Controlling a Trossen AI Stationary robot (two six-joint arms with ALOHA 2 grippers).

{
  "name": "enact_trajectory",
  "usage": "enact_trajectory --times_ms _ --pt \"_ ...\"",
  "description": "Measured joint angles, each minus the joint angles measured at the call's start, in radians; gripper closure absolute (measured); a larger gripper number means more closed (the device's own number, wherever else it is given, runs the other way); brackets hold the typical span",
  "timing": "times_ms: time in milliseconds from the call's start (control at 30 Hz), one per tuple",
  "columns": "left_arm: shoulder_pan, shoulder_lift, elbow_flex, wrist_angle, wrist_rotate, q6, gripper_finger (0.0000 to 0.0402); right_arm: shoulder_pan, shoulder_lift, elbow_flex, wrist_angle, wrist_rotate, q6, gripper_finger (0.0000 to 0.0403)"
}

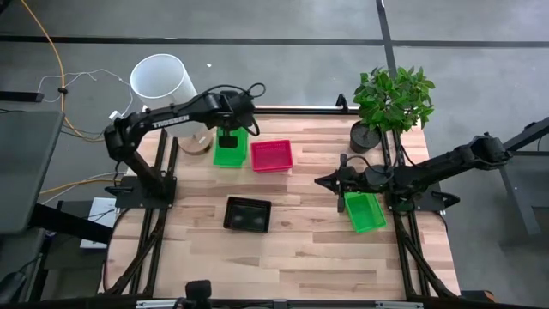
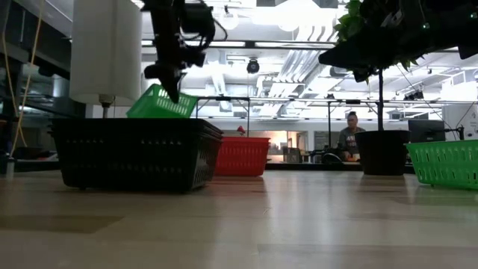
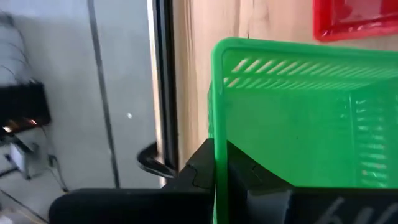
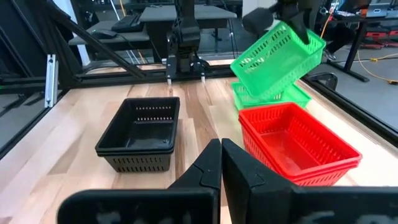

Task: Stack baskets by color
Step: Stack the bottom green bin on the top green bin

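Observation:
My left gripper (image 1: pixel 228 129) is shut on a green basket (image 4: pixel 278 59) at the far left of the table. That basket hangs tilted over another green basket (image 4: pixel 273 98) that rests on the table. Pink baskets (image 1: pixel 271 155) sit nested just to their right. Nested black baskets (image 1: pixel 248 214) stand mid-table. One more green basket (image 1: pixel 364 211) lies at the right, beside my right gripper (image 1: pixel 326 182), which hovers shut with nothing in it. My left gripper pinches the tilted green basket by the rim of its far short wall (image 3: pixel 219 134), one finger inside the basket and one outside. The fingers slant down from the near side. The held end is high. Whether the low end (image 4: pixel 244 81) touches the green basket beneath, I cannot tell.
A large white cylinder (image 1: pixel 163 81) stands at the far left corner, close behind the left arm. A potted plant (image 1: pixel 393 99) stands at the far right. Bare wood lies along the near half of the table (image 1: pixel 283 266). A person sits in the room beyond.

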Motion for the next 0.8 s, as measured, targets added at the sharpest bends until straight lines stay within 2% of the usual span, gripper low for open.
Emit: enact_trajectory --times_ms 233,467,800 --pt "0.048 -0.072 -0.104 0.086 0.082 -0.018 0.0401 0.0 0.0 0.0 -0.014 0.0 0.0 0.0402" --pt "0.069 -0.117 -0.198 0.185 0.113 0.089 0.0401 0.0 0.0 0.0 -0.014 0.0 0.0 0.0402" --pt "0.116 -0.102 -0.219 0.225 0.225 0.132 0.0401 0.0 0.0 0.0 -0.021 0.001 0.008 0.0402"
